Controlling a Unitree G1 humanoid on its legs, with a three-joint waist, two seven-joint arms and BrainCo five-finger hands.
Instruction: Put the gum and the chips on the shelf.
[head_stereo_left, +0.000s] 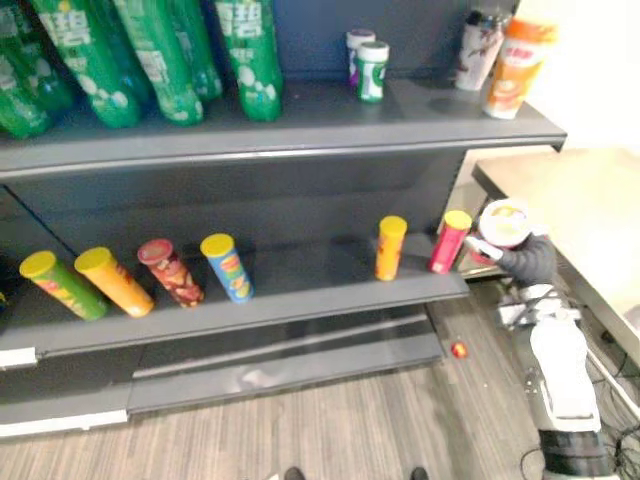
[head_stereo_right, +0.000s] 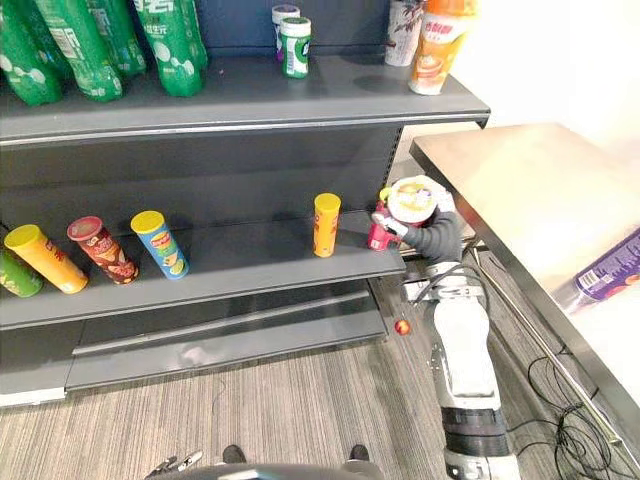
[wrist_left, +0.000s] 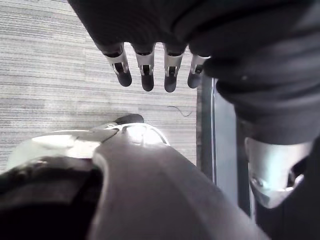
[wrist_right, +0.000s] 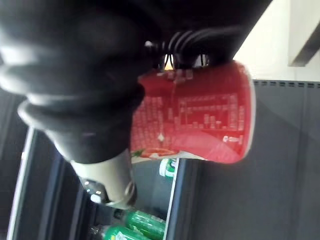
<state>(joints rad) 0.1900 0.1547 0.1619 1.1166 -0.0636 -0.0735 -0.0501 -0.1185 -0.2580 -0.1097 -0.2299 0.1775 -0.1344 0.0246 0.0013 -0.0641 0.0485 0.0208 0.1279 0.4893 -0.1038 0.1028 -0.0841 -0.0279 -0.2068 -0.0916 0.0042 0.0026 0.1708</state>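
Now the right hand (head_stereo_right: 432, 236), clenched round the chips cup (head_stereo_right: 414, 198) beside the pink can (head_stereo_left: 449, 243), must probably stand it on the shelf (head_stereo_left: 300, 288).

- You're looking at a shop aisle: a dark grey metal shelf unit (head_stereo_left: 330, 110) spans 9 to 1 o'clock.
- Its top board carries tall green plastic bottles (head_stereo_left: 250, 50) at 11 and small white-and-green gum tubs (head_stereo_left: 372, 70) at 12.
- On the board below, colourful cardboard chip tubes (head_stereo_left: 390, 247) stand or lean in a row.
- A light wood-coloured counter (head_stereo_right: 520, 190) sits at 3 o'clock.
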